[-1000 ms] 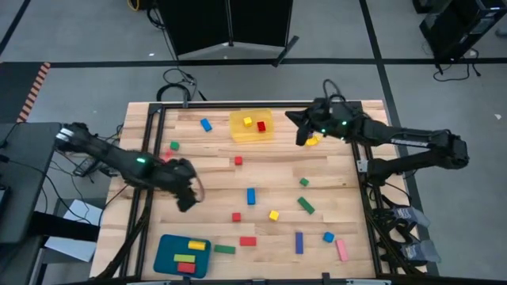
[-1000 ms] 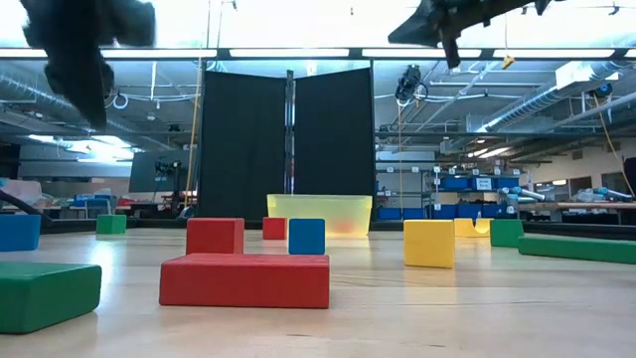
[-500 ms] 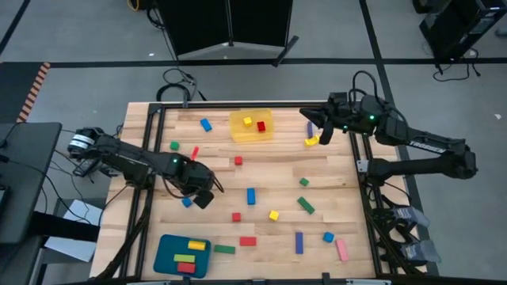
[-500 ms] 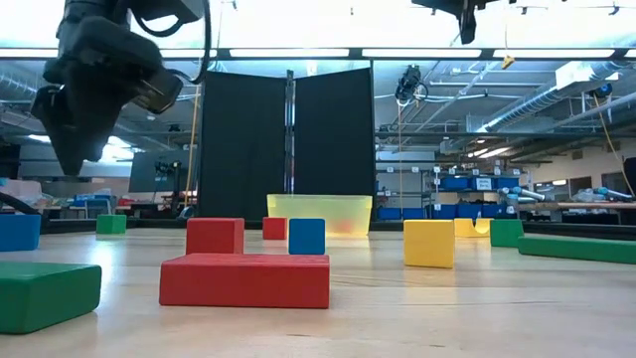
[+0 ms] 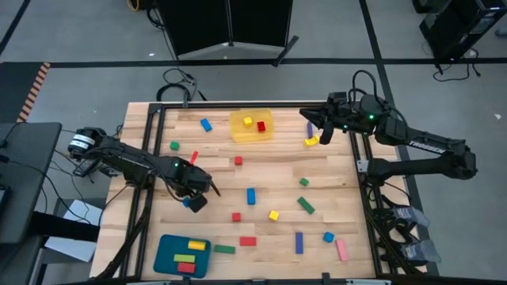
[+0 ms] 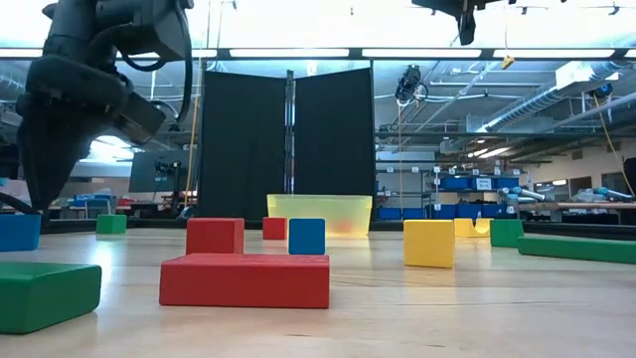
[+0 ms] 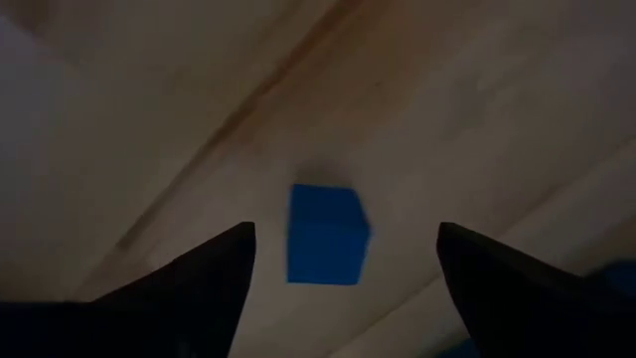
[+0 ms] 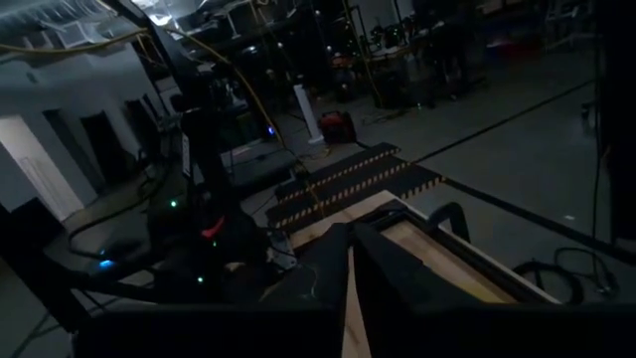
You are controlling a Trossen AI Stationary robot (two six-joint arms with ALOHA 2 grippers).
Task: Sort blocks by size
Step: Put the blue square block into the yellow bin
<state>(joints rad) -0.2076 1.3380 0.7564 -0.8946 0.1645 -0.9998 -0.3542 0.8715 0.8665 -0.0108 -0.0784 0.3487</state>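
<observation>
Left gripper [image 7: 343,268] — jaws spread, lowered.

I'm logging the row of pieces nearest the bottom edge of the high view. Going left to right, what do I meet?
teal tray → green bar → red block → purple bar → blue cube → pink bar

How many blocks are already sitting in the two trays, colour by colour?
red blocks: 2, one in the yellow tray, one in the teal tray
yellow blocks: 2, one in each tray
green block: 1, in the teal tray
Total: 5
</observation>
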